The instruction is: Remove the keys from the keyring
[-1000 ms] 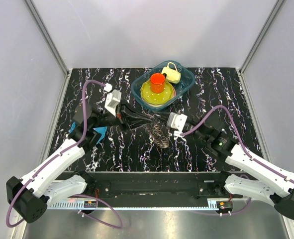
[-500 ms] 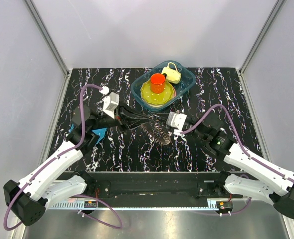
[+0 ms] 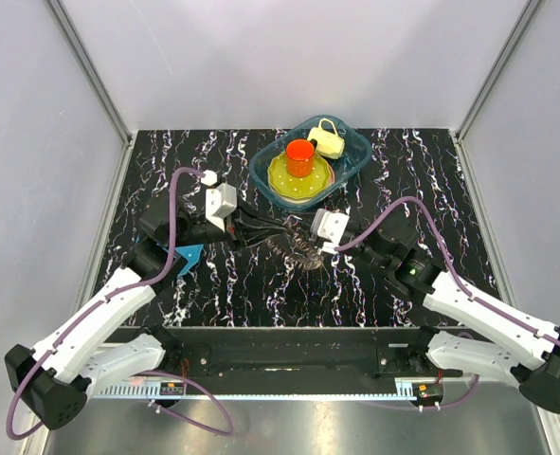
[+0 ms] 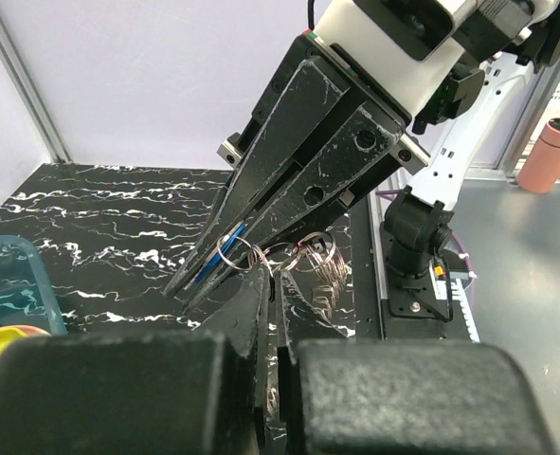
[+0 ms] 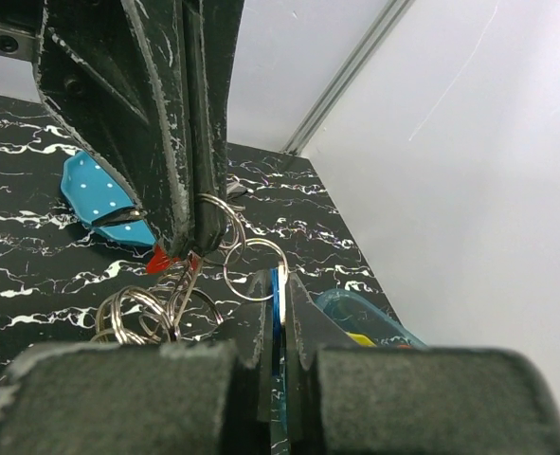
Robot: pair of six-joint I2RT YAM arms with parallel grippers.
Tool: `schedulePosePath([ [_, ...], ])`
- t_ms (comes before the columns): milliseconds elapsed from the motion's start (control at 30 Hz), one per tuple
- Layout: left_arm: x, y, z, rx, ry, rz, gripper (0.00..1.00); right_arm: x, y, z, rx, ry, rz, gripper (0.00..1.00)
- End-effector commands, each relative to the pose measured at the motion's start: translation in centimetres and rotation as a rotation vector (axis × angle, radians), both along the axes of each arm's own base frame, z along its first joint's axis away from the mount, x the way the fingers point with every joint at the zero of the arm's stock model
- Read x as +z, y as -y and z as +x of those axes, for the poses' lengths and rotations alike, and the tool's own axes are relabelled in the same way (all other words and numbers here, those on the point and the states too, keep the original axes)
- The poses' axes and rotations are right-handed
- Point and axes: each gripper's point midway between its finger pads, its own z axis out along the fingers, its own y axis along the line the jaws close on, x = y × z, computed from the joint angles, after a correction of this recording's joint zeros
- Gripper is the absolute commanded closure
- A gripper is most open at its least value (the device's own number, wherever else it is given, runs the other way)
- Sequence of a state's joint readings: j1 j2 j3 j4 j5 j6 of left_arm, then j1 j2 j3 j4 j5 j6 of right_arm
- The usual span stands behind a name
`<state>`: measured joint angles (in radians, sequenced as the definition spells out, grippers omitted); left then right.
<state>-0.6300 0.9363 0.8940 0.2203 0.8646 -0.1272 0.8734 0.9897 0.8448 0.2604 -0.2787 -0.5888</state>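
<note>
The keyring (image 5: 251, 269) is a bunch of linked thin wire rings, held between both grippers above the table. Slim grey keys (image 4: 329, 282) hang from it, and it shows small in the top view (image 3: 298, 250). One key has a red head (image 5: 160, 259). My left gripper (image 4: 272, 277) is shut on a ring of the bunch; in the right wrist view its fingers (image 5: 171, 142) come down from above. My right gripper (image 5: 280, 281) is shut on a blue-headed key (image 5: 276, 294) hooked to a ring. In the top view the two grippers meet tip to tip, left (image 3: 268, 230), right (image 3: 303, 241).
A blue tray (image 3: 357, 167) at the back holds a yellow plate (image 3: 303, 186), an orange cup (image 3: 300, 156) and a pale yellow cup (image 3: 329, 141). A blue dotted piece (image 3: 189, 254) lies on the table under the left arm. Grey walls close in both sides.
Both grippers have shifted only a little. The bunch of keys, held up between the fingertips before, is still held there.
</note>
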Motion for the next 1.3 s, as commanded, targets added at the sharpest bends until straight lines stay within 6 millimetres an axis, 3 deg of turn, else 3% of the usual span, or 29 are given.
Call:
schedulePosePath([
  [0, -0.2, -0.4, -3.1, -0.141, 0.035, 0.06, 1.0, 5.5, 3.0, 2.6, -0.199, 0.091, 0.16, 1.0],
  [367, 0.2, -0.6, -4.1, -0.175, 0.034, 0.017, 1.0, 5.5, 2.9, 3.7, -0.241, 0.112, 0.145, 1.0],
  [867, 2.4, -0.7, -3.3, -0.102, 0.067, -0.081, 1.0, 2.0, 0.5, 2.6, -0.108, 0.035, 0.103, 1.0],
  [1267, 2.1, -0.9, -3.5, -0.102, 0.057, -0.073, 1.0, 2.4, 1.0, 3.8, -0.178, 0.038, 0.122, 1.0],
])
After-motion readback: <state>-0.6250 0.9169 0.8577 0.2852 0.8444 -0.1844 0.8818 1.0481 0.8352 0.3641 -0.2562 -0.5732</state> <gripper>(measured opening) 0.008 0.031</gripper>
